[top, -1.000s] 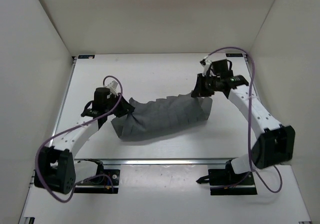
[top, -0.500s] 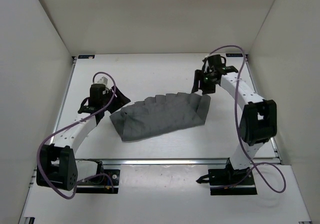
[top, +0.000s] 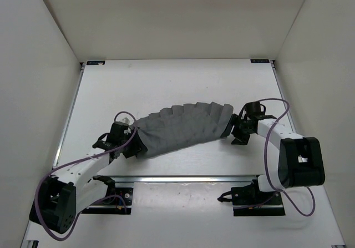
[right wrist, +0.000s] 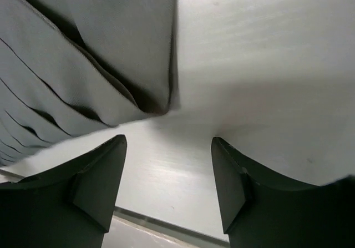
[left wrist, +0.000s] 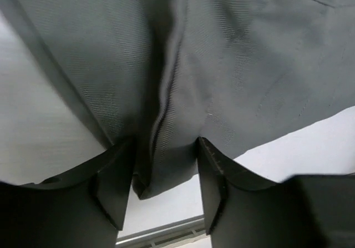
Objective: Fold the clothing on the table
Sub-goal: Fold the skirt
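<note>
The clothing [top: 183, 126] is a grey pleated piece lying as a long fan across the middle of the table [top: 166, 84]. My left gripper [top: 133, 143] sits low at its left end. In the left wrist view that gripper [left wrist: 165, 145] is open, and a folded corner of the clothing [left wrist: 222, 65] hangs between its fingers [left wrist: 113, 190]. My right gripper [top: 236, 130] is at the garment's right end. In the right wrist view it [right wrist: 168, 142] is open over bare table [right wrist: 255, 65], with the clothing's corner [right wrist: 111, 48] just ahead of the fingertips.
A metal rail [top: 194, 177] runs along the table's near edge, close behind both grippers. White walls [top: 33, 65] enclose the left, right and back sides. The arm bases [top: 255, 195] stand beyond the rail.
Both grippers have opened and let go of the clothing. Both arms then swung toward the near edge and dropped to the garment's two ends. The clothing now lies flatter and more spread out.
</note>
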`<state>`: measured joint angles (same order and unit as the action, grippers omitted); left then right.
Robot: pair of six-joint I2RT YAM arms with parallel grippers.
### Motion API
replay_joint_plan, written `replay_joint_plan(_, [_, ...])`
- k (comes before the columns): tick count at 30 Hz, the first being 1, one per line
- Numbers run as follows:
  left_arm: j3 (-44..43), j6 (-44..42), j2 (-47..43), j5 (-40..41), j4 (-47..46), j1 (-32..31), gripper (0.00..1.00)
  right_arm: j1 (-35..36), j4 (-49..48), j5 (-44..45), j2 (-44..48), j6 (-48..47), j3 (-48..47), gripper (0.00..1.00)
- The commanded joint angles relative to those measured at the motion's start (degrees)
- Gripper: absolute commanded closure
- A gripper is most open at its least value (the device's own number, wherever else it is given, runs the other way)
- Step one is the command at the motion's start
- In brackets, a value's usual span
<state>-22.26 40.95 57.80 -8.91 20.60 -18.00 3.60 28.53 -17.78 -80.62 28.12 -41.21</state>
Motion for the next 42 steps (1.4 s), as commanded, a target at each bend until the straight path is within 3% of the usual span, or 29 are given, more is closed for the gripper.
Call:
replay_joint_plan(1, [-0.94,1.59,0.81,4.86,-2.14,-2.91,0.43,-0.26,-12.42,-3.75,-1.46,6.67,1.74,0.4])
replay_joint_plan(3, [-1.38,2.2,2.92,5.48,-3.1,-2.92,0.53,-0.35,-16.31,-6.21,-3.75,9.58,2.45,0.4])
replay_joint_plan(5, [-1.81,2.29,6.43,5.91,-4.07,-3.18,0.55,0.27,-18.42,-5.95,-7.69,11.34,0.01,0.44])
replay_joint_plan(7, [-3.22,1.77,9.51,6.71,-4.34,-3.97,0.61,1.59,-17.11,-5.43,-11.65,11.17,-3.68,0.64])
replay_joint_plan(8, [-4.45,1.59,11.87,6.8,-4.78,-4.32,0.71,1.85,-16.33,-5.51,-13.41,11.08,-5.96,0.88])
replay_joint_plan(9, [-5.85,1.42,14.07,6.88,-4.52,-5.02,0.82,1.16,-14.84,-5.25,-14.29,10.73,-7.99,1.0])
replay_joint_plan(10, [-8.04,1.07,16.44,7.15,-4.6,-5.46,0.94,0.11,-13.87,-5.42,-14.65,10.12,-9.31,1.0])
replay_joint_plan(11, [-9.37,1.15,17.77,6.71,-4.87,-6.34,0.99,-0.6,-11.68,-5.34,-14.57,8.29,-10.11,1.0])
replay_joint_plan(15, [-17.35,1.59,27.25,6.45,-5.57,-9.5,1.0,-4.72,0.17,4.03,-12.02,-1.02,-18.44,1.0])
replay_joint_plan(18, [-19.83,3.17,32.01,4.6,-8.63,-11.17,1.0,-4.04,6.16,7.58,-11.41,-6.66,-26.61,1.0])
replay_joint_plan(21, [-23.25,5.01,35.44,3.37,-10.23,-11.88,1.0,3.93,7.33,7.42,-10.52,-6.94,-32.51,1.0])
replay_joint_plan(24, [-26.33,5.1,37.99,1.96,-9.96,-12.24,0.97,13.51,2.25,4.96,-10.52,-5.53,-36.03,1.0])
replay_joint_plan(30, [-26.79,4.76,39.58,-2.16,-10.4,-10.48,0.98,30.39,-3.48,2.93,-20.09,-6.15,-44.39,1.0])
replay_joint_plan(42, [-18.26,3.61,35.72,-4.98,-14.0,-6.79,0.93,40.53,-6.47,1.0,-34.42,-5.27,-41.68,1.0])
